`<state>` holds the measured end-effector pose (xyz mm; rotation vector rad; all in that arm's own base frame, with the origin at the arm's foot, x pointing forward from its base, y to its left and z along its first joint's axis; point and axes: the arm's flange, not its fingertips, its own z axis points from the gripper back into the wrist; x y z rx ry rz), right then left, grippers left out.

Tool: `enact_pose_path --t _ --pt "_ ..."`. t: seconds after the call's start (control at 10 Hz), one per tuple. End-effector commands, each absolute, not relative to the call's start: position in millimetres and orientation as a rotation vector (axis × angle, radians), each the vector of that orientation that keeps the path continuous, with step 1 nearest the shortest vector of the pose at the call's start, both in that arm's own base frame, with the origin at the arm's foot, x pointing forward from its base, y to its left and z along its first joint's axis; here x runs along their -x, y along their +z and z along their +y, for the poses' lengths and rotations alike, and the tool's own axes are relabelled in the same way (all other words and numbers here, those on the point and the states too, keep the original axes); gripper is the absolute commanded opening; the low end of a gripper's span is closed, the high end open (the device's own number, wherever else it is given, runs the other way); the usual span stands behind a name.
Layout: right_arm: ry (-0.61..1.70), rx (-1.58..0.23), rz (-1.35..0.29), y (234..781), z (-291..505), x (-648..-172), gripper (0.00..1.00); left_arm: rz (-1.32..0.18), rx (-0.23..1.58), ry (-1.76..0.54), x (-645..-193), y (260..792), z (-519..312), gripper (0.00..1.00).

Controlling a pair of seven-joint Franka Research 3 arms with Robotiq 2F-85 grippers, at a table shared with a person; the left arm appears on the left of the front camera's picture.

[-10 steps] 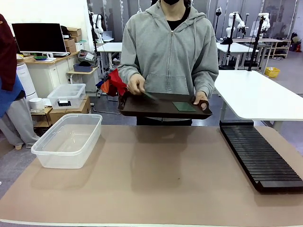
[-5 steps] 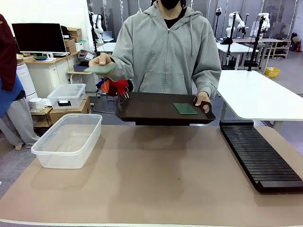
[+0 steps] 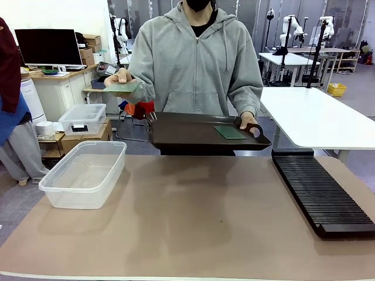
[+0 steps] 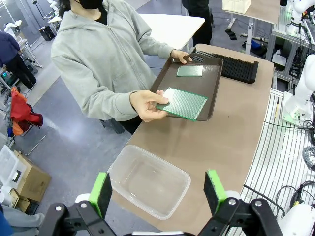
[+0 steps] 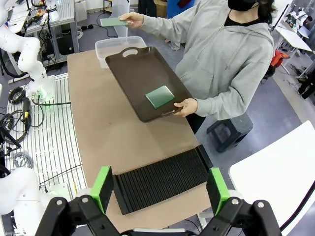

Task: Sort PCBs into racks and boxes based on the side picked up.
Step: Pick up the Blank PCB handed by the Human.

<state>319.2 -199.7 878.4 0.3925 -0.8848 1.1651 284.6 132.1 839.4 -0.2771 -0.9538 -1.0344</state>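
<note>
A person across the table holds one green PCB (image 3: pixel 120 88) flat in a raised hand (image 3: pixel 122 76), out to the picture's left above the clear tub (image 3: pixel 85 172). That same board (image 4: pixel 184 103) shows fine patterning in the left wrist view and appears as the board (image 5: pixel 114 21) in the right wrist view. A second PCB (image 3: pixel 229 132) lies on the dark brown tray (image 3: pixel 187 136) held by the person's other hand. The long black slotted rack (image 3: pixel 321 192) lies at the table's right. My left gripper (image 4: pixel 158 191) and my right gripper (image 5: pixel 159 191) both stand open, high above the table, holding nothing.
A smaller lidded clear bin (image 3: pixel 82 119) sits on cardboard boxes beyond the table's left. A white table (image 3: pixel 316 117) stands behind at the right. The tan tabletop (image 3: pixel 193 222) between tub and rack is bare.
The person lifted one PCB off the tray and swung it out to the picture's left, above the tub's side. The tray with the other board stayed roughly in place.
</note>
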Motion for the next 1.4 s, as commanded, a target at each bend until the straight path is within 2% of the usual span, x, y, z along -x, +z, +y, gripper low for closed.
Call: enact_pose_path --t 0.0,0.5,0.7,0.8,1.1,1.3 --pt "1.18 -0.405 -0.892 878 -198 -317 1.0 -0.953 0.273 -1.042 -283 839 131 1.0" --pt "1.18 -0.405 -0.892 878 -198 -317 1.0 -0.954 0.277 -1.034 -285 839 132 1.0" --pt "1.18 -0.405 -0.892 878 -198 -317 1.0 -0.719 0.303 -0.893 -309 831 138 1.0" --pt "1.18 -0.405 -0.892 878 -198 -317 1.0 -0.617 0.376 -0.828 -320 820 136 1.0" --pt "1.18 -0.405 -0.892 878 -198 -317 1.0 -0.404 0.576 -0.694 -363 782 131 1.0" --pt "1.18 -0.405 -0.892 878 -198 -317 1.0 -0.319 0.74 -0.601 -391 750 129 1.0"
